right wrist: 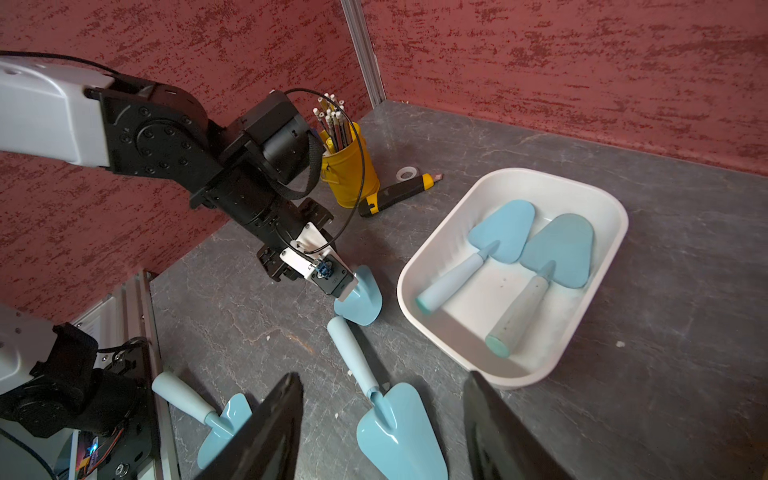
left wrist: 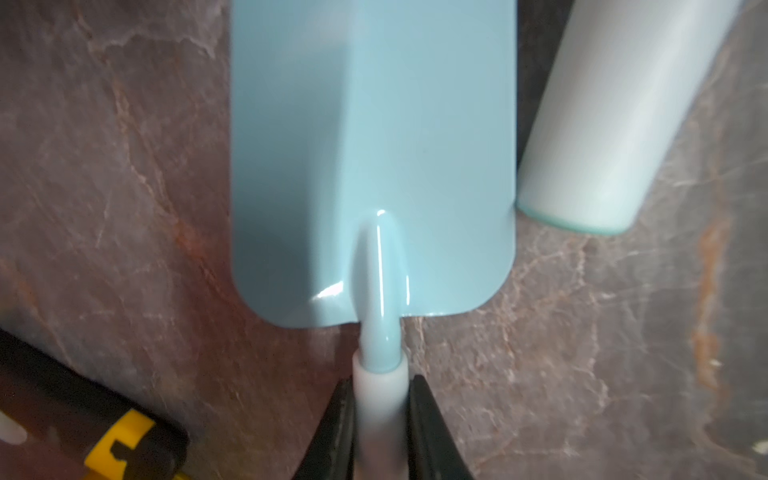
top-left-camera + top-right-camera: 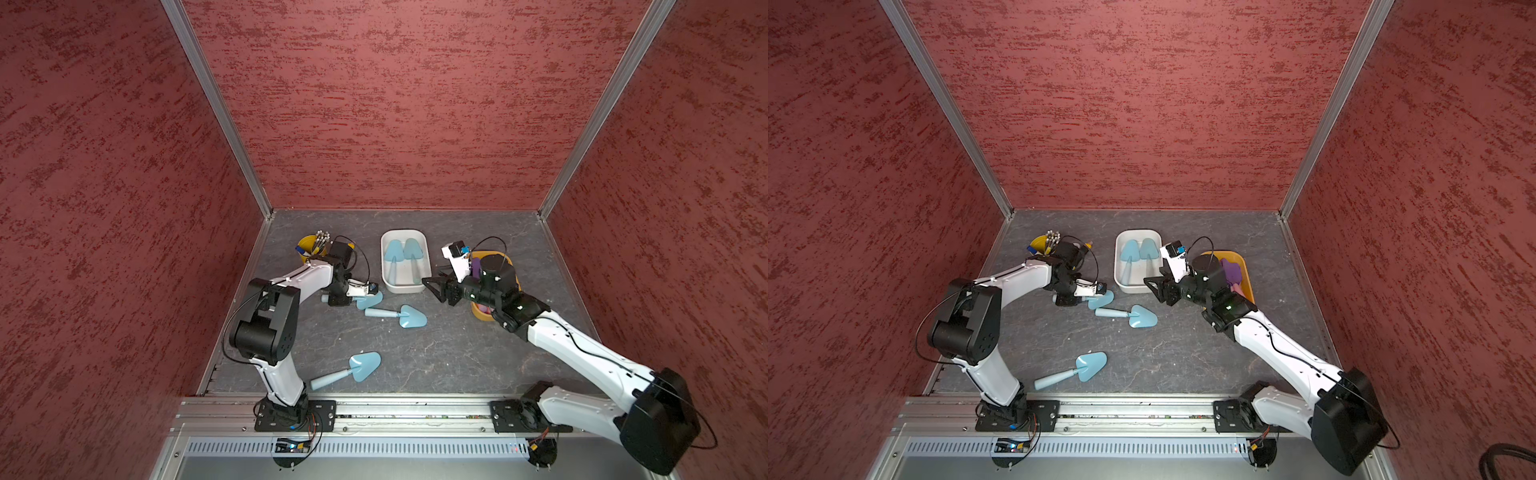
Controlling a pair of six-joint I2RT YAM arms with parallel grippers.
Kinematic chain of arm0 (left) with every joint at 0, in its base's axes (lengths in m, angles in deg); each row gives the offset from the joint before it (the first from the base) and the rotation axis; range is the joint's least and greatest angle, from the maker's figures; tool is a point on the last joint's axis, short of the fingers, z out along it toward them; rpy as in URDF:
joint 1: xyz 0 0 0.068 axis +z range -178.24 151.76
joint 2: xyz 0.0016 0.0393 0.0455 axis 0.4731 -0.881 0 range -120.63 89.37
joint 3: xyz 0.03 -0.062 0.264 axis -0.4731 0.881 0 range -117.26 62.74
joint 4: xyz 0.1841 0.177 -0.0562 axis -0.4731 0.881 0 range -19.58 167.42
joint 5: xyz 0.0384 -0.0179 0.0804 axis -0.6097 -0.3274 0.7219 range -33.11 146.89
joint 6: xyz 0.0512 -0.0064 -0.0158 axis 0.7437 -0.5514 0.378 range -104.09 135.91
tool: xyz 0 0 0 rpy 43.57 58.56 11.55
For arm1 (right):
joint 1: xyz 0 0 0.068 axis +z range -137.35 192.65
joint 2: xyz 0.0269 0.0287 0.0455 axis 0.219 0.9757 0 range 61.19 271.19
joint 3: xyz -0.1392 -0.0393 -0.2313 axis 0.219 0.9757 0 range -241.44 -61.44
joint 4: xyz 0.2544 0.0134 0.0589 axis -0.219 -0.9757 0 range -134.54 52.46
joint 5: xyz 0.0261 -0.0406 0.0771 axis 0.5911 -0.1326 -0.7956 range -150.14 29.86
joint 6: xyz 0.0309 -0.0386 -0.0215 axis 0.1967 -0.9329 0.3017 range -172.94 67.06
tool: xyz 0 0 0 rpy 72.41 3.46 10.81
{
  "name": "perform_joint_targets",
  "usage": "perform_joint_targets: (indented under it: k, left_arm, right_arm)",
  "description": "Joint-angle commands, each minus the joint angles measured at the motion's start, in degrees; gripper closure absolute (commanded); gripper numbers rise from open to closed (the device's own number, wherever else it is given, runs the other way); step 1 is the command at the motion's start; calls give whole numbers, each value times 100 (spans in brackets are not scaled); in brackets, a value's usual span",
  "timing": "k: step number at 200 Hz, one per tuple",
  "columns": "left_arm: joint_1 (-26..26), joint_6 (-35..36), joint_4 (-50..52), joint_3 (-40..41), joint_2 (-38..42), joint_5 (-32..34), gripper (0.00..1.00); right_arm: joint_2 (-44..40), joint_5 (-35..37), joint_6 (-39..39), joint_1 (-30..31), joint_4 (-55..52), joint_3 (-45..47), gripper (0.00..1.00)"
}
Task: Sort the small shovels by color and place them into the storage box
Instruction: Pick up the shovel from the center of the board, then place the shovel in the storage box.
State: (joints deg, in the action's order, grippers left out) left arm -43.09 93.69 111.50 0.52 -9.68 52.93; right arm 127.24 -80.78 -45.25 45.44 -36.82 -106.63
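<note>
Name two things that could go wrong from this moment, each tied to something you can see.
1. The left claw grips a light blue plastic shovel near the blade end of its handle, so it may tilt or slip when lifted.
2. A second light blue plastic shovel lies right beside its blade and may be knocked.

Left arm (image 3: 299,278), right arm (image 3: 582,345) — white shells, black joint housings, thin black cables looping.
</note>
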Motion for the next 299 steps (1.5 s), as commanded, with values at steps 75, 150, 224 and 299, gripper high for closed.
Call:
perform_joint_targets:
  k: [75, 150, 224, 299]
  left_arm:
    - [-192, -4234, 1587, -766, 1023, -939, 100]
    - [-1392, -7430, 1621, -2152, 530, -338, 100]
    - [-1817, -9539, 2130, -4414, -1416, -152, 100]
    - [-1813, -10611, 1882, -5857, -2969, -276, 100]
  right_arm:
    - [421, -139, 657, -201, 845, -171, 34]
    - [399, 64, 934, -315, 652, -208, 35]
    - [-16, 427, 928, -368, 436, 39, 35]
    - [-284, 518, 843, -362, 155, 98, 35]
